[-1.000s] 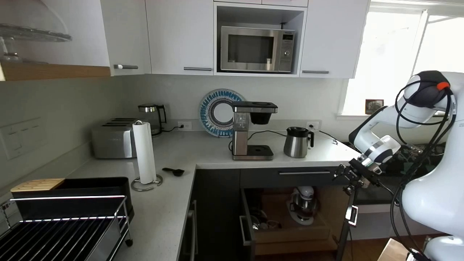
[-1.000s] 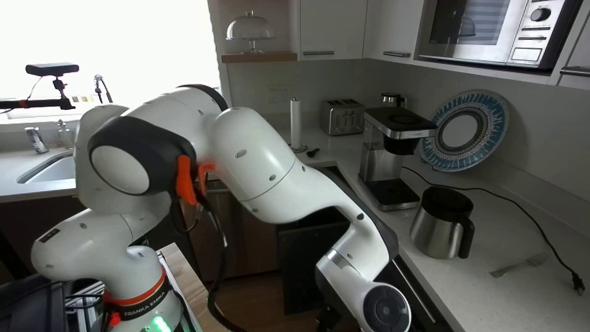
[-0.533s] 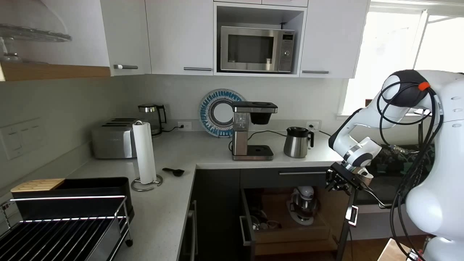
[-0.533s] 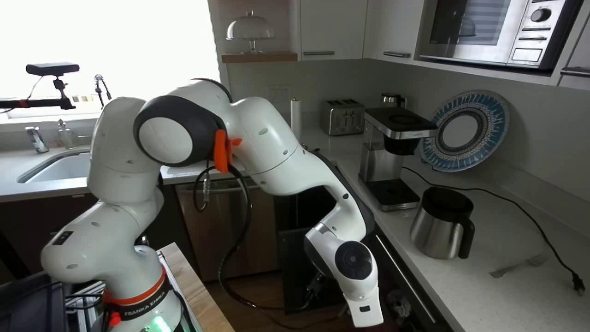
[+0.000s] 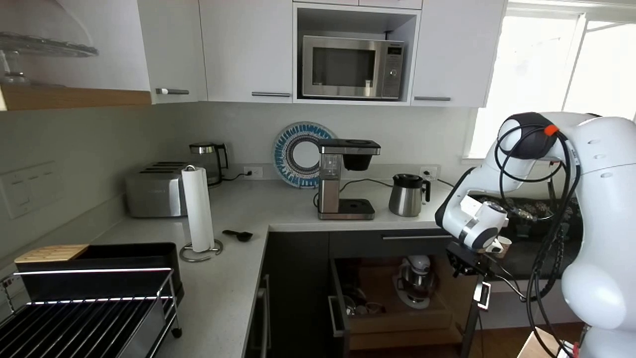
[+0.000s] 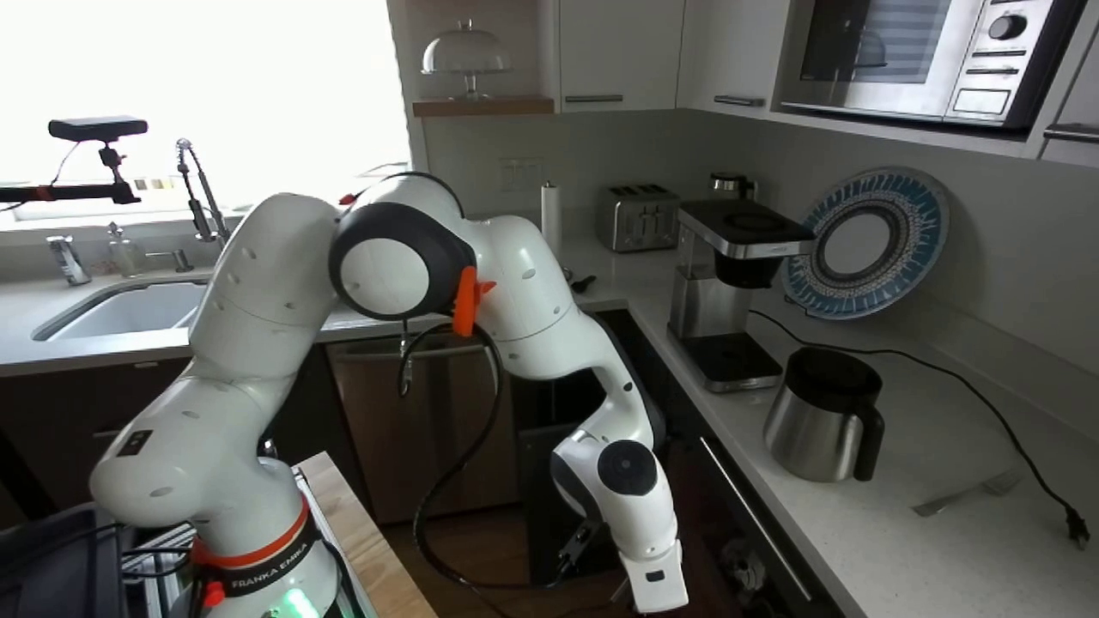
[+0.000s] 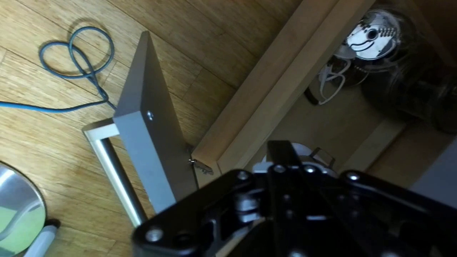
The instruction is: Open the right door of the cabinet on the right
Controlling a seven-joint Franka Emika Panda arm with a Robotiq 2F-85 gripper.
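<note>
The right door [image 5: 470, 320] of the cabinet [image 5: 355, 243] stands swung out and is seen nearly edge-on in an exterior view, its metal handle [image 5: 487, 297] on the outer side. From the wrist, the door [image 7: 162, 142] shows its inner face and top edge, with the bar handle [image 7: 119, 180] beyond. My gripper [image 7: 280, 153] is shut with nothing between its fingers. It hangs in front of the cabinet's opening, on the inner side of the door and apart from the handle. An exterior view puts the gripper [image 5: 459, 269] near the door's top; whether they touch I cannot tell.
The left door [image 5: 336, 293] also stands swung out. Inside the cabinet are a stand mixer [image 5: 416, 283] and glass pieces. A stainless carafe [image 5: 407, 196] and coffee maker [image 5: 329, 186] stand on the counter above. A blue cable [image 7: 53, 110] lies on the wooden floor.
The arm has come left and lower in an exterior view, bringing the gripper to the door's inner side. Its jaws have gone from open to shut. Neither door has visibly moved.
</note>
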